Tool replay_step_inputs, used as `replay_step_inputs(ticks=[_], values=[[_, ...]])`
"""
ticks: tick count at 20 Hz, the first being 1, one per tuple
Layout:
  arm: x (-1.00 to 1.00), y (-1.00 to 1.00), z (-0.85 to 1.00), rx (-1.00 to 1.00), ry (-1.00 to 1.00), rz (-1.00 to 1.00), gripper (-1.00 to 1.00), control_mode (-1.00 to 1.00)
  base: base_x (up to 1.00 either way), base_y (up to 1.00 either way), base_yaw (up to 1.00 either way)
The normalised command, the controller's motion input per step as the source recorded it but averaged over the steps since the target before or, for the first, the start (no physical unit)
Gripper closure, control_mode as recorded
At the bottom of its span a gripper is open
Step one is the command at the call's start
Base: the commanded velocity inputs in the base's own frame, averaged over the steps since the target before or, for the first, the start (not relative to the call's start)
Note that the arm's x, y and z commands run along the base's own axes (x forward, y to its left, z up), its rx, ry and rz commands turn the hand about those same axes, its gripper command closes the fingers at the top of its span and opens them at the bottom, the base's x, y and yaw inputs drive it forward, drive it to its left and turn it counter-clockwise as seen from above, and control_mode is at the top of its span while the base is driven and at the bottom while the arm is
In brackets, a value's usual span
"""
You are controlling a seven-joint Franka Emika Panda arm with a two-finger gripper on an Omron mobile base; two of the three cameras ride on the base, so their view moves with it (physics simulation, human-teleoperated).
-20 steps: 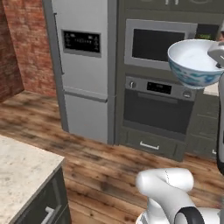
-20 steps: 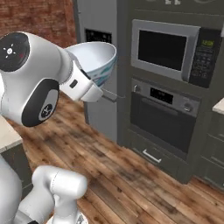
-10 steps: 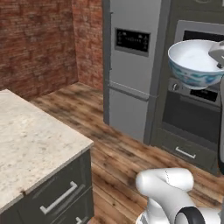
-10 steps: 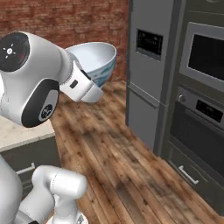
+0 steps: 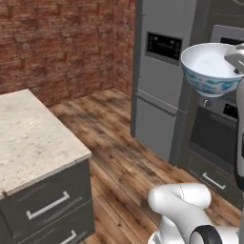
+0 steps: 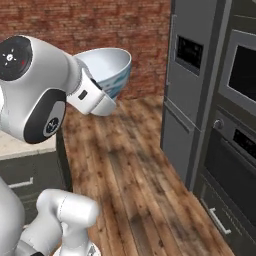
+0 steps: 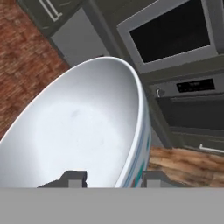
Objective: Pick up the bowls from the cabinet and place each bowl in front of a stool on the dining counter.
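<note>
Left base view: the desk [image 5: 33, 138], the island with the beige speckled top, lies low at the left and serves as the landmark. The white bowl [image 5: 209, 66], blue-patterned outside, is carried high and well apart from the desk, over the wood floor [image 5: 119, 167], probably for clearance during transport. The pincer [image 7: 111, 177] is partly closed on the bowl's rim, one finger inside, one outside.

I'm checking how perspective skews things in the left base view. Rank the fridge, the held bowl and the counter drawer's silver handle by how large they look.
1. Fridge, largest.
2. White bowl, close to the camera, so it looks bigger than it really is.
3. Drawer handle, smallest.
</note>
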Motion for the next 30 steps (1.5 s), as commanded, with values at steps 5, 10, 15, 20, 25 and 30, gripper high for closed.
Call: replay_step_inputs(ticks=[5,10,15,20,25,30], values=[[0.0,0.0,0.0,0.0,0.0,0.0,1.0,1.0,0.17,-0.87,0.34],[0.0,0.0,0.0,0.0,0.0,0.0,1.0,1.0,0.91,-0.14,0.28],[0.0,0.0,0.0,0.0,0.0,0.0,1.0,1.0,1.0,0.0,0.24],[0.0,0.0,0.0,0.0,0.0,0.0,1.0,1.0,1.0,-0.1,0.22],[0.0,0.0,0.0,0.0,0.0,0.0,1.0,1.0,1.0,-0.24,0.2],[0.0,0.0,0.0,0.0,0.0,0.0,1.0,1.0,1.0,-0.31,0.16]])
